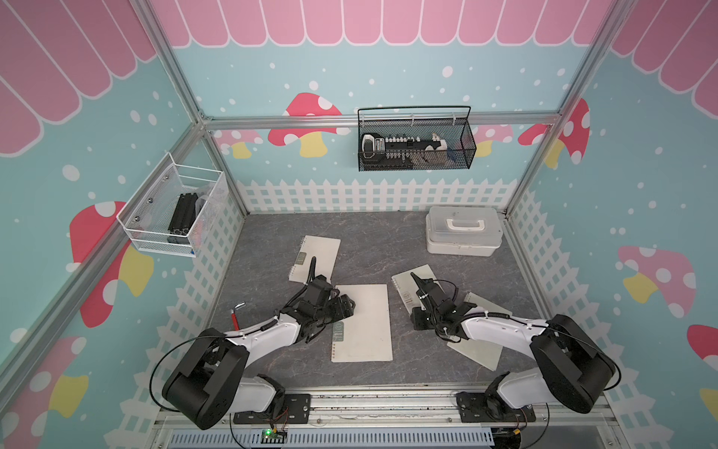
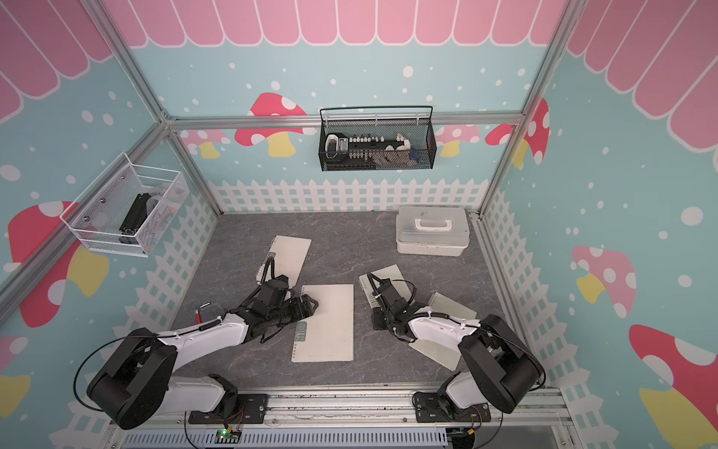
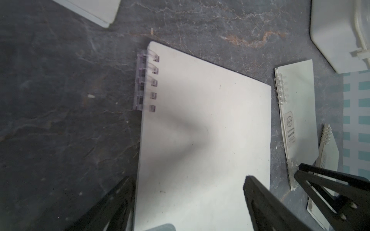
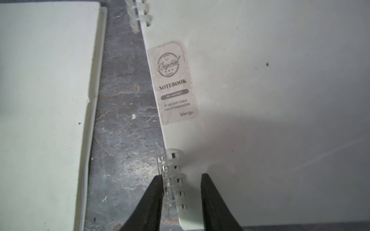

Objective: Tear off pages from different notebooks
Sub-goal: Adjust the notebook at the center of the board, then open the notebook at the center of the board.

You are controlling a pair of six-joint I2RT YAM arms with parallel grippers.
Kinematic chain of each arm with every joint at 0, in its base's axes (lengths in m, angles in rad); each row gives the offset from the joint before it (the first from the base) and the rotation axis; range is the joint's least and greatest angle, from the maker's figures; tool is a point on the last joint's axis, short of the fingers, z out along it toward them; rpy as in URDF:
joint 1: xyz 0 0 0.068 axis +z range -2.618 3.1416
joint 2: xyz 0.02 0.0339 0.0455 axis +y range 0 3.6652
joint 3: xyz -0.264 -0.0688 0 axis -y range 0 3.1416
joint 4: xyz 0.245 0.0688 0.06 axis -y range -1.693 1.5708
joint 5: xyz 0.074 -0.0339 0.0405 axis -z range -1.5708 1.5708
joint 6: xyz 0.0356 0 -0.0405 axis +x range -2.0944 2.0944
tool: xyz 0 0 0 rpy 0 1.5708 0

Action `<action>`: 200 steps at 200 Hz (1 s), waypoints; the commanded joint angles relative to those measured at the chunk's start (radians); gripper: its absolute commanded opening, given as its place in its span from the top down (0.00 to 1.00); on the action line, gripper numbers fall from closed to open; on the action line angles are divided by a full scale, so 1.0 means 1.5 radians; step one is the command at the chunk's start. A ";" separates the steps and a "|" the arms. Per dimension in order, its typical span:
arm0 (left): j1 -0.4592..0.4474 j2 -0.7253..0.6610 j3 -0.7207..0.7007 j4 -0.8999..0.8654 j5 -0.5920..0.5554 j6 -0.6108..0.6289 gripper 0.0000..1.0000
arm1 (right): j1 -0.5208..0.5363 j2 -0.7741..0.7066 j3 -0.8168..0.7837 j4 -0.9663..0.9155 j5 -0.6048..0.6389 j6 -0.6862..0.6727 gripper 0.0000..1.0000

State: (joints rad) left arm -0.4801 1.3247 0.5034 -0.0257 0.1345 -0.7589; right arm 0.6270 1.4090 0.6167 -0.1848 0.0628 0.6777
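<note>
Notebooks (image 1: 361, 322) all lie closed, seemingly no pages torn yet; left gripper (image 3: 189, 179) open over the largest, right gripper (image 4: 182, 176) open astride another's coil (image 4: 170, 170).

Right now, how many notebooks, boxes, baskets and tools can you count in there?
Notebooks: 4
White box: 1
Wire baskets: 2
Red-handled tool: 1
Total: 8
</note>
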 commanded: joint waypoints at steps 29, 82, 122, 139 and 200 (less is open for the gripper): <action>0.017 -0.064 -0.029 -0.049 -0.012 0.008 0.13 | 0.042 -0.129 0.009 -0.080 0.042 0.017 0.62; 0.018 -0.050 -0.028 -0.051 -0.004 0.012 0.14 | 0.112 -0.024 0.005 0.122 -0.081 0.068 0.56; 0.018 -0.033 -0.029 -0.032 0.005 0.009 0.14 | 0.116 0.080 0.016 0.241 -0.141 0.094 0.58; 0.017 -0.017 -0.029 -0.020 0.015 0.008 0.14 | 0.117 0.112 0.024 0.261 -0.151 0.095 0.62; 0.017 0.015 -0.024 0.015 0.039 -0.004 0.16 | 0.118 0.132 0.058 0.254 -0.159 0.092 0.73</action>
State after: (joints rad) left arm -0.4583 1.3247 0.4717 -0.0151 0.1661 -0.7525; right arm 0.7940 1.6077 0.6670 0.1806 -0.1577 0.7990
